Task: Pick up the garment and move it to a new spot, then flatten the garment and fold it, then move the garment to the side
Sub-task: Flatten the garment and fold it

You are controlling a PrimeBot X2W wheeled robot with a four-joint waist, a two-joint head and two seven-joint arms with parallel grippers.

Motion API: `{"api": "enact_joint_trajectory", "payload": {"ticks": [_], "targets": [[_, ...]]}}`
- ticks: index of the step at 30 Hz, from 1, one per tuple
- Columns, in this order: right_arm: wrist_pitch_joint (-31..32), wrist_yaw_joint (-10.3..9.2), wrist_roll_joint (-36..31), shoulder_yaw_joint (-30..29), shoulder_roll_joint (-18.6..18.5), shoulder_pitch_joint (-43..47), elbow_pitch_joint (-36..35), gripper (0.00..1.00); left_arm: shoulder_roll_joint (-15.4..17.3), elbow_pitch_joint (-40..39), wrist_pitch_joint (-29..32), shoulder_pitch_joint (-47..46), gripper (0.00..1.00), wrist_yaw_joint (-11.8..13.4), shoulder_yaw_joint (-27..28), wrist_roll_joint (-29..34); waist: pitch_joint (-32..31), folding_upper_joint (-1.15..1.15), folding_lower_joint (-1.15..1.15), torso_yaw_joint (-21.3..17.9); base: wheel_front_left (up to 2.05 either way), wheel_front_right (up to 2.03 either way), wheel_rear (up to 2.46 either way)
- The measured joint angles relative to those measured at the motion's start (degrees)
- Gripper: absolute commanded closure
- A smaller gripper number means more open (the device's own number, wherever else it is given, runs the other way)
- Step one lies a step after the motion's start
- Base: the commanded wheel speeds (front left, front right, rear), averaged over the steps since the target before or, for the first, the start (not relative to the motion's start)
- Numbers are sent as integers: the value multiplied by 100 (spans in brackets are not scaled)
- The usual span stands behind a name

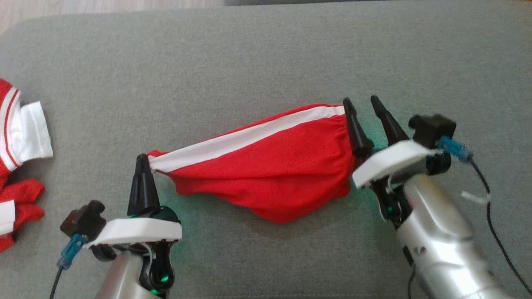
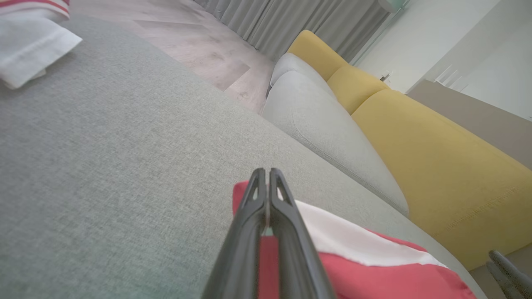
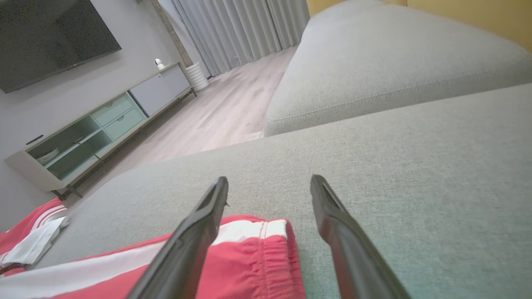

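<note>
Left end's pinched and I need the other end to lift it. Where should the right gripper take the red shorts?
Grip the red shorts by the gathered waistband at its white-striped corner, coming from the right end: that thick edge lies between the fingers of the open right gripper.

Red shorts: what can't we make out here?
Head view: red shorts underside, hidden by own folds.
Left wrist view: cloth depth in shut left gripper, hidden by its fingers.
Head view: second garment, cut off by left edge.
Right wrist view: right gripper contact with cloth.
</note>
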Motion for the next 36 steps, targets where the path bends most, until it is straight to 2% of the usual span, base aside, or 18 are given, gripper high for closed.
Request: {"api": "enact_joint_trajectory", "payload": {"ticks": [5, 10, 20, 27, 31, 32, 33, 34, 36], "targets": [[570, 0, 815, 297, -46, -478, 504, 0, -1, -2, 0, -16, 100, 0, -47, -4, 155, 0, 0, 87, 0, 0, 0], [1059, 0, 1582, 658, -204, -549, 565, 0, -1, -2, 0, -72, 100, 0, -64, -5, 241, 0, 0, 96, 0, 0, 0], [1606, -1, 2982, 1362, -571, -556, -26, 0, -2, -2, 0, -108, 100, 0, -37, -5, 278, 0, 0, 37, 0, 0, 0], [1701, -1, 3467, 1622, -842, -631, -147, 0, -2, 2, 0, -109, 100, 0, -38, -5, 303, 0, 0, 77, 0, 0, 0], [1696, -1, 3654, 1730, -876, -671, -79, 0, -2, 11, 0, -109, 100, 0, -43, -5, 302, 0, 0, 117, 0, 0, 0], [1697, -1, 3676, 1791, -880, -709, -58, 8, -2, 16, 0, -109, 100, 0, -44, -5, 302, 0, 0, 126, 0, 0, 0], [1696, -1, 3708, 1827, -883, -743, -52, 31, -2, 20, 0, -109, 100, 0, -46, -5, 303, 0, 0, 133, 0, 0, 0], [1696, -1, 3729, 1863, -884, -775, -40, 65, -2, 23, 0, -109, 100, 0, -47, -7, 305, 0, 0, 140, 0, 0, 0], [1647, -1, 3765, 1953, -901, -833, 3, 85, -2, 30, 0, -109, 100, 0, -51, -8, 307, 0, 0, 154, 0, 0, 0]]}}
